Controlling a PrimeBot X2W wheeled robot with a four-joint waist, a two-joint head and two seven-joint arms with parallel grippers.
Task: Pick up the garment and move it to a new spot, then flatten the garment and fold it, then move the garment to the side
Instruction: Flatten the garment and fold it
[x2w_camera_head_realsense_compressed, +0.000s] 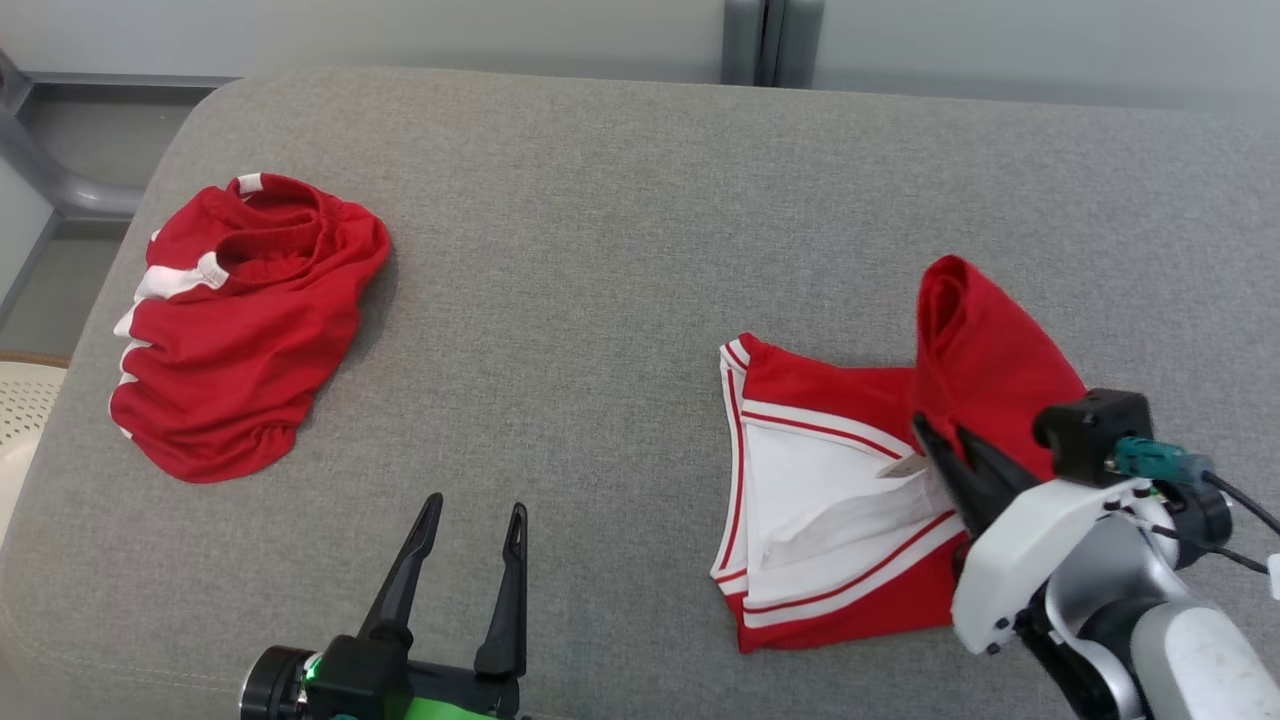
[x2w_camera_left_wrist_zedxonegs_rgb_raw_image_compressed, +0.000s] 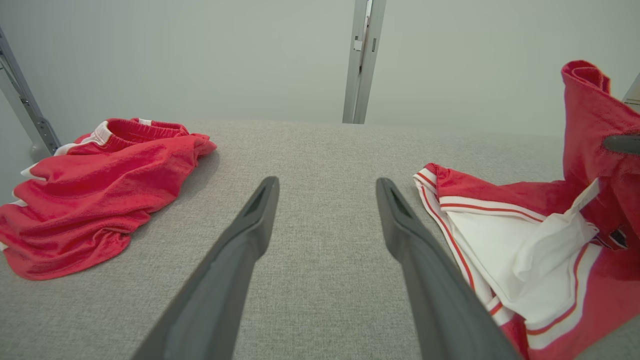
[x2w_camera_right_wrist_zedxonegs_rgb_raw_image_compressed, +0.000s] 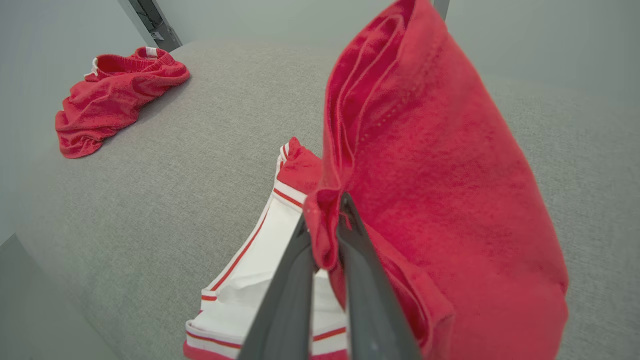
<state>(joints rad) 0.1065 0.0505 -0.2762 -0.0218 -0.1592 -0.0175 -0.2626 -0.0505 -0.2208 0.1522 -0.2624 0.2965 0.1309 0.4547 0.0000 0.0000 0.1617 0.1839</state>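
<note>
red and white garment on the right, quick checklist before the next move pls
1. Right gripper shut on a red fold of the red and white garment: ok.
2. Held fold raised off the grey surface: ok; the rest lies on it.
3. Left gripper open and empty, free to help: ok.
4. Garment flat: not ok; its right end is lifted, with the white inside showing.
5. Other red garment well apart, off to the left: ok.
6. How many layers the pinch holds: cannot tell.
</note>
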